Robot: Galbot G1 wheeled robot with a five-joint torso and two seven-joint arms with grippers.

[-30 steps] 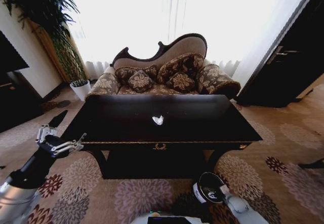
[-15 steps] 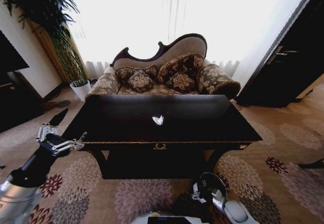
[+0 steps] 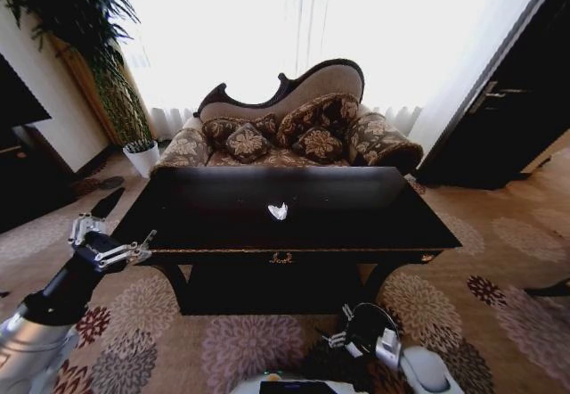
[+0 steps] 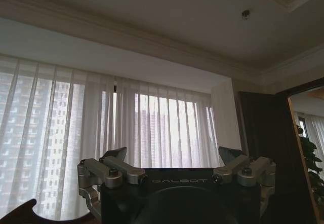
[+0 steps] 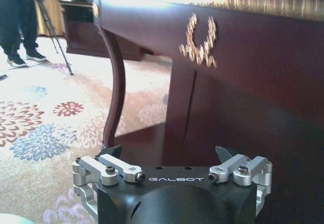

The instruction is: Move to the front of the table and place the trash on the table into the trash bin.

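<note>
The scrap point(image 3: 279, 210) lies mid-counter point(image 3: 356, 220), ahead of both grippers; the left point(image 3: 111, 233) is raised nearer, the right point(image 3: 343, 336) low, both jaws spread.

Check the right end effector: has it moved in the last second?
Yes. The right end effector has swung upward, judged against the table, which has not shifted in the head view.
</note>
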